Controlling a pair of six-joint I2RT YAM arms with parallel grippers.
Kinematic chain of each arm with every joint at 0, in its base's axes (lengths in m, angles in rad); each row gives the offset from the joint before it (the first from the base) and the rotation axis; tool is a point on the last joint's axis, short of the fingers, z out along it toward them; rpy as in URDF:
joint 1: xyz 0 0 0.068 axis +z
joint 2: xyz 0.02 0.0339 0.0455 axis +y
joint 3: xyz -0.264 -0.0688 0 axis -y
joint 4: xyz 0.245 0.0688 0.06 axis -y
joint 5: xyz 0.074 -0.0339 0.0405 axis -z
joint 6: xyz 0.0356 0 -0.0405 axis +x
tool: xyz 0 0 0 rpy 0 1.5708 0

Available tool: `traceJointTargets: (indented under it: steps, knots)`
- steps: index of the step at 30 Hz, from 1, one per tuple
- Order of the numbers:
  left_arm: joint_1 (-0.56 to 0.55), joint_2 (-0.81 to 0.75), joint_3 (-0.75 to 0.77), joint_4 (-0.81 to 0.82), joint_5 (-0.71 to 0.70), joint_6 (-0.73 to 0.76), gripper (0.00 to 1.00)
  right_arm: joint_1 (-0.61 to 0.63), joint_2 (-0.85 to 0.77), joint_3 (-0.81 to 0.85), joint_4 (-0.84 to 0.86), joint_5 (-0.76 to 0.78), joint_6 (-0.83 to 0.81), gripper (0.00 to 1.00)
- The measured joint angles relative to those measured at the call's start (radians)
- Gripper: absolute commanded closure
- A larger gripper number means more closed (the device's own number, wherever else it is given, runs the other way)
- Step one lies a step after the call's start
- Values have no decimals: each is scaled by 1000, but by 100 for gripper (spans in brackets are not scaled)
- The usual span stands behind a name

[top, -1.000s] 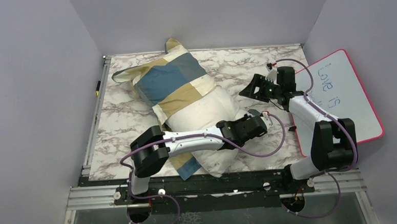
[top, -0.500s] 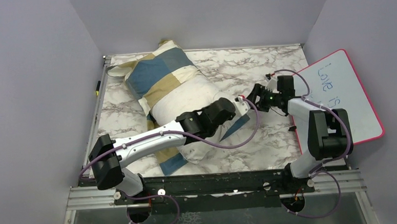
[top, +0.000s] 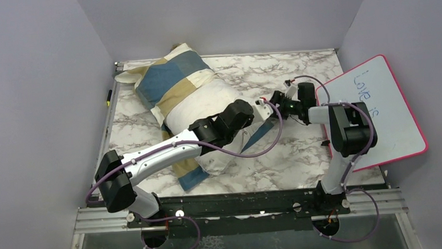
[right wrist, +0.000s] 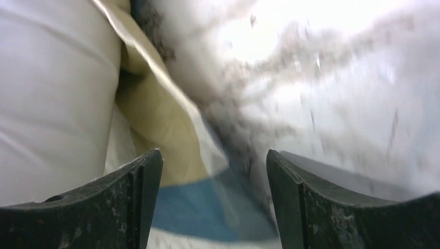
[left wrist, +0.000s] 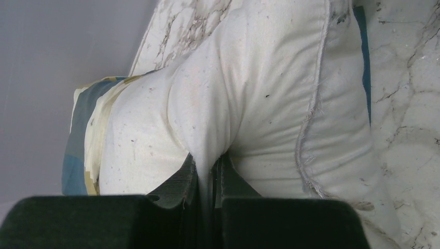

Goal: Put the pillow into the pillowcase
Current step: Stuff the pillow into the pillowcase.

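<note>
Left gripper (left wrist: 206, 168) is pinched tight on a fold of the pillow (top: 206, 99), which lies well apart from the whiteboard (top: 390, 121), its far end inside the pillowcase (top: 168, 79). Right gripper (right wrist: 212, 155), between whiteboard and pillow, has its jaws spread over the loose hem (blue flap). It should bite fabric only, then draw it over the bare end.

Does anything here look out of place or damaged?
Yes. The pink-rimmed whiteboard lies askew, reaching past the right edge of the table. In the left wrist view, the pillow has a frayed seam with loose threads.
</note>
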State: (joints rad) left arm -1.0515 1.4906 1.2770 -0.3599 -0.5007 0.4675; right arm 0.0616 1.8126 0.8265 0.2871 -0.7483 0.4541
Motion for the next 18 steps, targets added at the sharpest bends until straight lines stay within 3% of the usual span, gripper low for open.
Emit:
traceJointTargets:
  steps: [6,9,11,13,14,18]
  knots:
    - [8,-34,-16,5,8,2,100,56,182,172,132,-14,27,25]
    - [15,-43,-23,20,14,2,100,85,219,189,196,-25,39,32]
    - [21,-48,-35,33,20,3,100,109,238,193,227,-37,45,49]
    - [27,-49,-43,46,23,3,100,136,254,195,245,-54,60,88]
    - [34,-49,-48,55,23,4,100,144,256,186,247,-63,68,98]
    - [66,-49,-72,87,23,7,100,169,201,144,131,-104,100,100]
